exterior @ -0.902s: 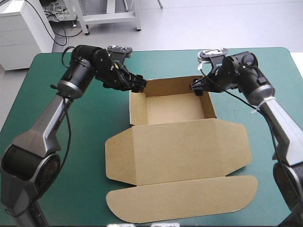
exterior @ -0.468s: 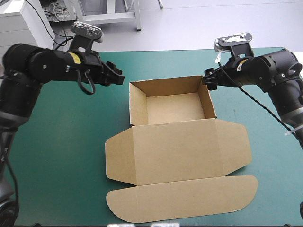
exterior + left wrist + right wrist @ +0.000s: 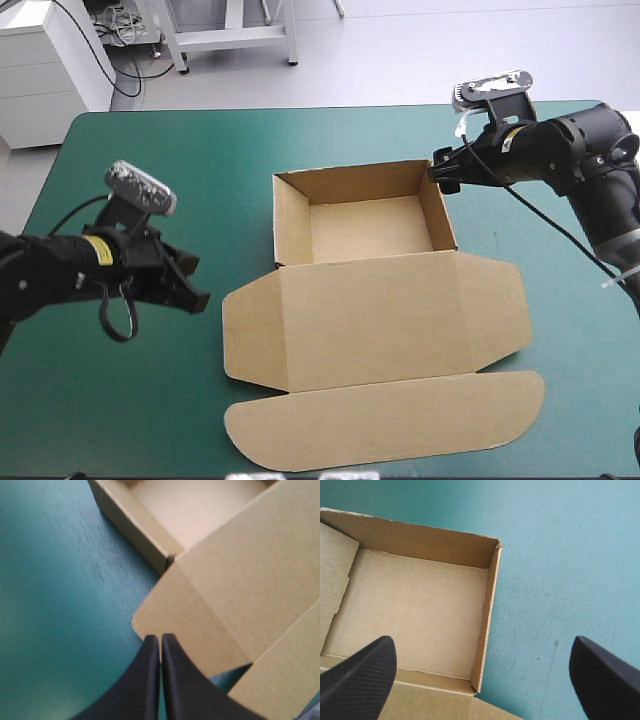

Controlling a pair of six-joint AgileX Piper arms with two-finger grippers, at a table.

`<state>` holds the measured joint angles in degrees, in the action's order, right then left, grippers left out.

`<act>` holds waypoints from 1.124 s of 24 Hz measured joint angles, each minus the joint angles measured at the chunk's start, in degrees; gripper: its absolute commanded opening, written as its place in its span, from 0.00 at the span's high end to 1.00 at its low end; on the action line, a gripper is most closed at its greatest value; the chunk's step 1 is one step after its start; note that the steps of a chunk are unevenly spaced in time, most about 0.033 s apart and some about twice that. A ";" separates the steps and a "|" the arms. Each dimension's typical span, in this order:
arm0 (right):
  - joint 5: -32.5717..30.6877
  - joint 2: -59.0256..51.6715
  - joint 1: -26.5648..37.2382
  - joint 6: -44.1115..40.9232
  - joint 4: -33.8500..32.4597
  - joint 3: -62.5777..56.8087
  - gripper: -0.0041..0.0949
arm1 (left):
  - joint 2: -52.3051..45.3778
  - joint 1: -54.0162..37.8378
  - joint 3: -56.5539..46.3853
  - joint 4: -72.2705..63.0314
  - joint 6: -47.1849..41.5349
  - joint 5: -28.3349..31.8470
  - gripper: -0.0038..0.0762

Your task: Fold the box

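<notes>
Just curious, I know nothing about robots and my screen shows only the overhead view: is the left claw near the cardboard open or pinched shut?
Observer: Shut. In its wrist view the left gripper has its fingers meeting in one point, with nothing between them.
Visitor: What is it pointing at?
Observer: At the box. The tip lines up with the edge of the left lid flap, near its rounded corner. It does not touch it.
Visitor: And the right claw?
Observer: The right gripper is wide open, and the tray's right wall shows between its fingers, ungripped.
</notes>
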<state>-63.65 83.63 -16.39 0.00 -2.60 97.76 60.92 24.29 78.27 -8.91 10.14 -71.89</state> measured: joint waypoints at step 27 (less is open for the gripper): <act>3.07 28.06 0.00 1.55 -1.04 -0.06 0.65 | -13.72 0.00 -32.44 0.87 -0.44 6.94 0.96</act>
<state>-60.58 111.68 -16.39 1.55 -3.64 97.70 47.19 24.29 45.83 -8.03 9.70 -64.95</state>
